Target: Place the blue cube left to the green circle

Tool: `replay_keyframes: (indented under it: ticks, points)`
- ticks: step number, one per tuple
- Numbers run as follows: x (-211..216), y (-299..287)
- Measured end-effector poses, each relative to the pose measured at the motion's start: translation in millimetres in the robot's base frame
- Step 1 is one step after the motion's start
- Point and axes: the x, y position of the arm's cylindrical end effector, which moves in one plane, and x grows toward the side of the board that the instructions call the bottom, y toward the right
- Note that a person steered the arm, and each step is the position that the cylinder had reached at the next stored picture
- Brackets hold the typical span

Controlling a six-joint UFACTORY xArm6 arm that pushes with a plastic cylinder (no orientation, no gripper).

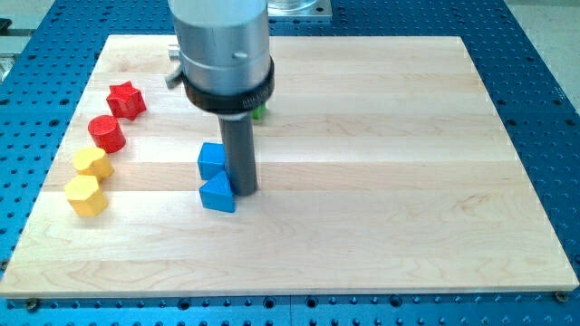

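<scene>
- The wooden surface (381, 163) lies on a blue perforated base (544, 109) and carries several small coloured blocks.
- My tip (243, 190) is the lower end of a dark rod that comes down from a big grey cylinder (222, 45) near the view's top.
- The arm has no end effector that opens or closes, only this rod, so I can tell nothing about jaws being apart or together.
- My tip rests on the surface just to the view's right of two blue blocks and seems to touch both, though I cannot be sure of the contact.
- The blue cube (211, 160) is the upper one of the two; it sits close against the rod on the rod's left side.
- The blue triangular block (217, 194) sits just below the cube, toward the view's bottom, touching or almost touching it.
- The green circle (260, 112) is mostly hidden behind the grey cylinder; only a small green edge shows, up and to the view's right of the blue cube.
- At the view's left a curved row of four blocks is well apart from the blue ones: a red star-shaped block (126, 100), a red cylinder (107, 133), a yellow block (91, 163) whose shape I cannot make out, and a yellow hexagonal block (86, 195).
</scene>
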Motion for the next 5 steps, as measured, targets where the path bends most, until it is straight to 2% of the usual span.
replay_keyframes:
  ticks: [1, 3, 4, 5]
  points:
    - [0, -16]
    - [-51, -53]
    - [-58, -45]
    - [-64, -12]
